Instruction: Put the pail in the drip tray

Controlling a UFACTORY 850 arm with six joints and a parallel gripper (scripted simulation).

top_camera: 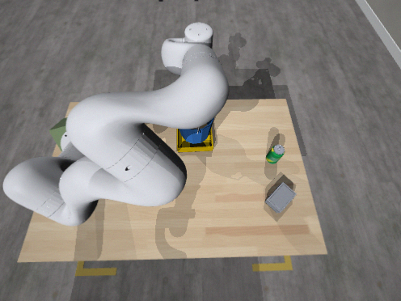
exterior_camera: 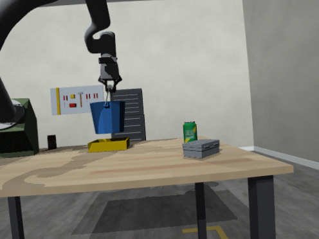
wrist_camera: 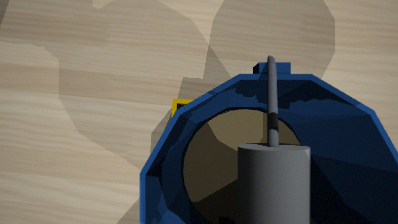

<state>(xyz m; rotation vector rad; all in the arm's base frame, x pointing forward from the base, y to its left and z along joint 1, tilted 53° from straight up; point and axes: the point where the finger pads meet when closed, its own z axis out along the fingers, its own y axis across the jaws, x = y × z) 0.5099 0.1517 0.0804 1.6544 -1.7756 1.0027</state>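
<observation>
A blue pail (top_camera: 196, 136) (exterior_camera: 107, 117) (wrist_camera: 320, 135) hangs upright from its thin grey wire handle (exterior_camera: 106, 96) (wrist_camera: 271, 100). My gripper (exterior_camera: 109, 86) is shut on that handle, right above the pail. The pail's base hangs a short way above the yellow drip tray (top_camera: 195, 148) (exterior_camera: 109, 145) (wrist_camera: 178, 105), which stands on the wooden table (top_camera: 242, 226) (exterior_camera: 145, 167). In the wrist view the pail fills the lower right and hides most of the tray; only a yellow corner shows. The arm hides the gripper in the overhead view.
A green can (top_camera: 275, 154) (exterior_camera: 190, 131) stands at the table's right, with a flat grey case (top_camera: 280, 197) (exterior_camera: 200, 148) in front of it. A green box (top_camera: 60, 131) (exterior_camera: 16, 128) is at the left edge, and a small dark cup (exterior_camera: 51, 141) is just to the right of it.
</observation>
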